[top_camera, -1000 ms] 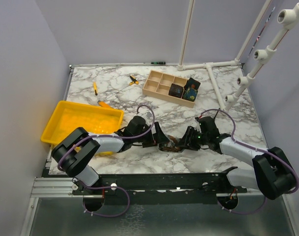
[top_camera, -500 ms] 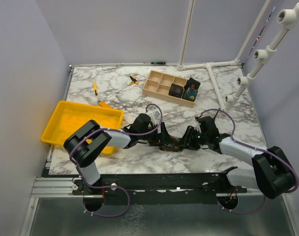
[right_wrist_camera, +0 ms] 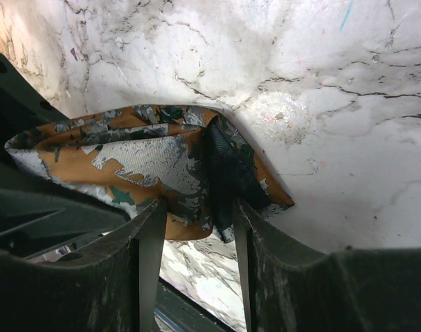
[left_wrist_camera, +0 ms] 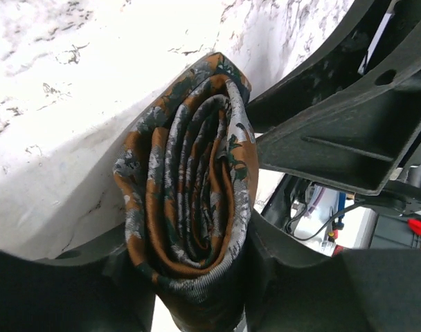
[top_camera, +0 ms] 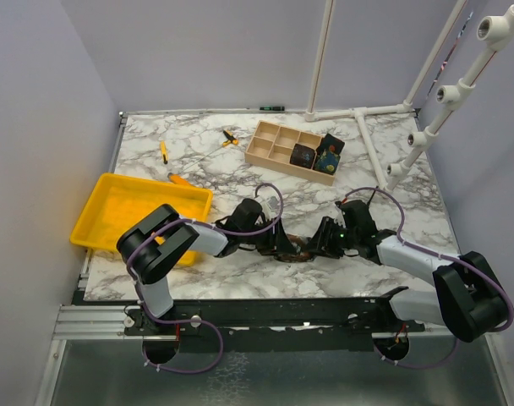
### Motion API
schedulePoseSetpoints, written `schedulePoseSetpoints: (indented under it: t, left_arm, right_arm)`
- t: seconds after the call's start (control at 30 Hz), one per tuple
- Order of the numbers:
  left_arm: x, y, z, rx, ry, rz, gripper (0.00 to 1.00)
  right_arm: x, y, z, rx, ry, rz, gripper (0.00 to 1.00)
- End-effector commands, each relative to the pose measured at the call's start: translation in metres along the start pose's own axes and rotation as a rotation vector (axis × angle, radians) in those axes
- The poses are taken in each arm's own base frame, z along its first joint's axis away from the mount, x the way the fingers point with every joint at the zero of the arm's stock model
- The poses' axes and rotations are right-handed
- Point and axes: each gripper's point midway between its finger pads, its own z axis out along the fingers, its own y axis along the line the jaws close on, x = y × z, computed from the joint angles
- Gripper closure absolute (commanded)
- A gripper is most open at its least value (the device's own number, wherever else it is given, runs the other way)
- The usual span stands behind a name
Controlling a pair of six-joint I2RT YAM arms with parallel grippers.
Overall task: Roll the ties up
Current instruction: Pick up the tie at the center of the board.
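A rust-brown mottled tie (top_camera: 298, 248), wound into a roll, lies at the front middle of the marble table between my two grippers. In the left wrist view the spiral end of the tie (left_wrist_camera: 186, 200) faces the camera. My left gripper (top_camera: 284, 241) (left_wrist_camera: 190, 277) is shut on it, a finger pressing each side. My right gripper (top_camera: 318, 245) (right_wrist_camera: 190, 221) is shut on the same tie (right_wrist_camera: 148, 159) from the other side, pinching its folded fabric and dark lining. Three dark rolled ties (top_camera: 303, 156) (top_camera: 329, 152) sit in the right compartments of a wooden organizer (top_camera: 278, 144).
A yellow tray (top_camera: 143, 211) stands at the left, close to the left arm. Orange-handled screwdrivers (top_camera: 163, 150) (top_camera: 229, 137) (top_camera: 179, 178) lie at the back left. A white pipe frame (top_camera: 367, 110) runs along the back and the right side.
My left gripper has slid right onto the rolled tie and its fingers have closed from wide apart onto the roll. The right gripper has kept its hold and place.
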Motion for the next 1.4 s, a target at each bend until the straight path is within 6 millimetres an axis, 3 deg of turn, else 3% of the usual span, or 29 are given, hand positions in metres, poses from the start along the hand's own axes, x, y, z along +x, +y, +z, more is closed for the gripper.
schedulePoseSetpoints:
  t: [0.0,0.17,0.33,0.43,0.57,0.67,0.83,0.93,1.1,1.37]
  left_arm:
    - [0.022,0.017,0.003,-0.045,0.071,-0.023,0.6]
    - [0.02,0.015,0.003,-0.036,0.06,-0.024,0.78]
    - [0.016,0.005,-0.003,-0.015,0.035,-0.009,0.99]
    - [0.009,-0.006,-0.011,0.004,-0.002,0.002,1.0]
    - [-0.003,-0.022,-0.033,0.024,-0.096,0.009,1.0]
    - [-0.018,-0.028,-0.057,-0.001,-0.19,0.028,1.0]
    - [-0.048,-0.046,-0.108,-0.08,-0.362,0.129,1.0]
    - [-0.068,-0.06,-0.137,-0.131,-0.452,0.189,1.0]
    - [-0.081,-0.067,-0.17,-0.207,-0.541,0.215,1.0]
    - [-0.076,-0.067,-0.189,-0.228,-0.575,0.232,1.0]
  right_arm:
    - [0.024,-0.052,0.0,0.208,0.046,0.014,0.54]
    - [0.021,-0.045,-0.003,0.181,0.027,0.008,0.52]
    - [0.002,-0.018,-0.021,0.123,-0.037,-0.006,0.43]
    - [-0.028,0.006,-0.038,0.11,-0.129,-0.02,0.34]
    - [-0.073,0.022,-0.058,0.159,-0.276,-0.001,0.28]
    - [-0.108,0.027,-0.066,0.19,-0.391,0.065,0.28]
    - [-0.163,0.036,-0.064,0.225,-0.531,0.155,0.29]
    - [-0.191,0.036,-0.056,0.258,-0.585,0.186,0.3]
    - [-0.229,0.031,-0.047,0.335,-0.67,0.184,0.33]
    - [-0.273,-0.012,-0.042,0.458,-0.713,0.139,0.32]
